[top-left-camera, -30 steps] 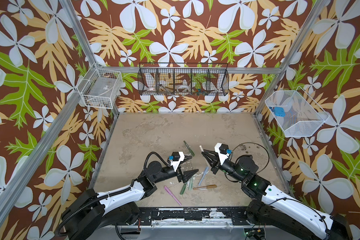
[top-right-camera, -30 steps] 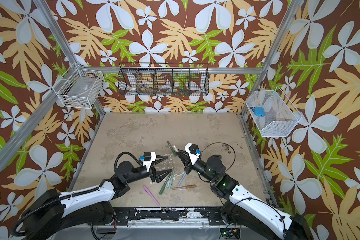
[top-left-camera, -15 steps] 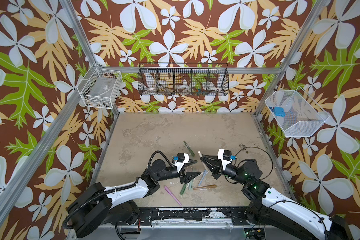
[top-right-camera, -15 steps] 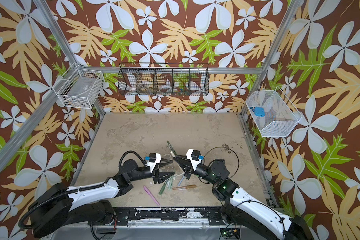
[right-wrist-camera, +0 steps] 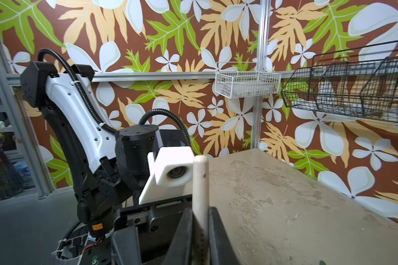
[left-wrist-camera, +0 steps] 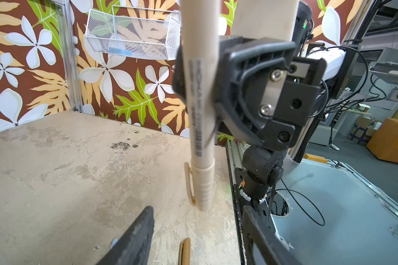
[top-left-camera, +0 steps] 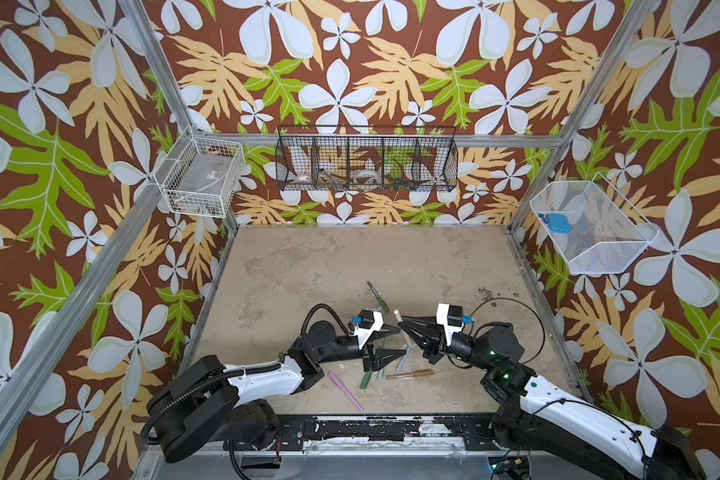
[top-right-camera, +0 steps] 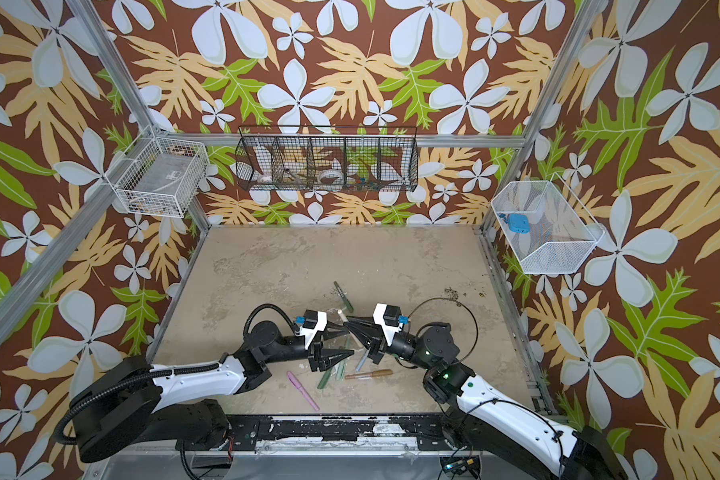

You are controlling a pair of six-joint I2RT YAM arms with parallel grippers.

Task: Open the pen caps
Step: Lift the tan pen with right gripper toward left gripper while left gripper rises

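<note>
Cap (left-wrist-camera: pixel 202 189): left wrist, not right wrist | right claw (right-wrist-camera: pixel 200 212) pinching pen (right-wrist-camera: pixel 200 181)

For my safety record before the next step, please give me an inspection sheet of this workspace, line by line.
Surface: table stained, with dark specks.
Job's things: beige pen lifted, cap still on; pink pen, brown pen and others lie on table.
Clutter: nothing seen.
Pincers: right pincer shut on beige pen; left pincer open at the cap, no contact seen.
Cables: black hose arches over left arm; thin cable loops beside right arm.
Surroundings: wire baskets on flowered walls.
</note>
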